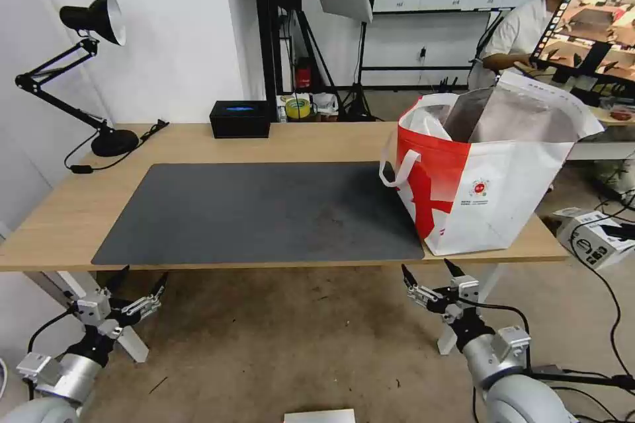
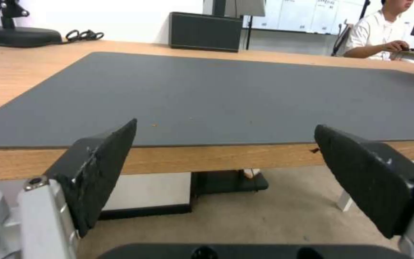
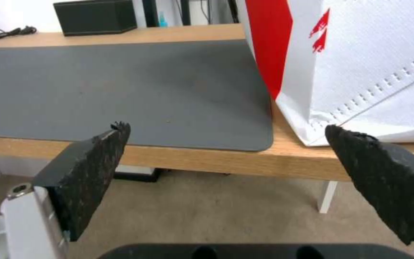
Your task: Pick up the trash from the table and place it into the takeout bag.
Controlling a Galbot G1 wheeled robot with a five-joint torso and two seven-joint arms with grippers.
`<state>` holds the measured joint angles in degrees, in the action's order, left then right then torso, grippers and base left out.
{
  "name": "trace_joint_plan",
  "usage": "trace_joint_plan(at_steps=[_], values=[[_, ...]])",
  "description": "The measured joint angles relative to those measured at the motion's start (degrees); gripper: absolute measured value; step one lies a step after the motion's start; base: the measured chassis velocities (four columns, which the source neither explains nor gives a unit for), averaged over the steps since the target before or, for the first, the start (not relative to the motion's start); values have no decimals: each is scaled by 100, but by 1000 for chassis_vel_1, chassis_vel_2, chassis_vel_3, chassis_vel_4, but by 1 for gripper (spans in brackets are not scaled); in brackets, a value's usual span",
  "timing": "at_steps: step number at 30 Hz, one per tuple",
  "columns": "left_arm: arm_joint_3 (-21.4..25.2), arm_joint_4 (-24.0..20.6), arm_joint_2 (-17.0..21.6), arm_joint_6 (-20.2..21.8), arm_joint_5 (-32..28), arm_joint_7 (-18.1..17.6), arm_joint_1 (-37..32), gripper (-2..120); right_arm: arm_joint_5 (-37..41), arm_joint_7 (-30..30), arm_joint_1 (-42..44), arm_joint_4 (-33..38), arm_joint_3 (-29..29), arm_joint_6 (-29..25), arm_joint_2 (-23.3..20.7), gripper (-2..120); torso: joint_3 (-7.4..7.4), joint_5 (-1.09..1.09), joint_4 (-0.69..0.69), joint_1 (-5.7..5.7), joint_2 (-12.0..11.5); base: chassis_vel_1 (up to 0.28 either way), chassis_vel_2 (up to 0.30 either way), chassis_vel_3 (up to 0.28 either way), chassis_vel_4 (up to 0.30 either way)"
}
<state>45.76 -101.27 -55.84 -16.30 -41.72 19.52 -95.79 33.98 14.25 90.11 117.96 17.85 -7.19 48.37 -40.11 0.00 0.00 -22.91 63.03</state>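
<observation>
Both claws hung below the table edge, jaws apart and empty.
The boxy white-and-red takeout bag (image 1: 486,178) stood ahead of the right gripper (image 1: 431,275); the left gripper (image 1: 139,281) faced only the dark grey mat (image 1: 258,211) on the light-wood table (image 1: 59,211).

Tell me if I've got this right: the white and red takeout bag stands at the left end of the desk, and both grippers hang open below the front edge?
Not quite. In the head view the takeout bag stands at the desk's right end. The rest holds: left gripper and right gripper hang open below the front edge.

mat (image 1: 258,211) on table (image 1: 59,218) — takeout bag (image 1: 489,178) at its right end, lamp (image 1: 86,73) back left
</observation>
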Motion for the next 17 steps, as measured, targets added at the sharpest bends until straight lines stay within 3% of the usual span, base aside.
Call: trace_joint_plan(at_steps=[17], values=[[7,37,-92,-37,-45,8,-59,100,0,0,0,0,0,0,0,100,0,0,0,0,0,0,0,0,0]])
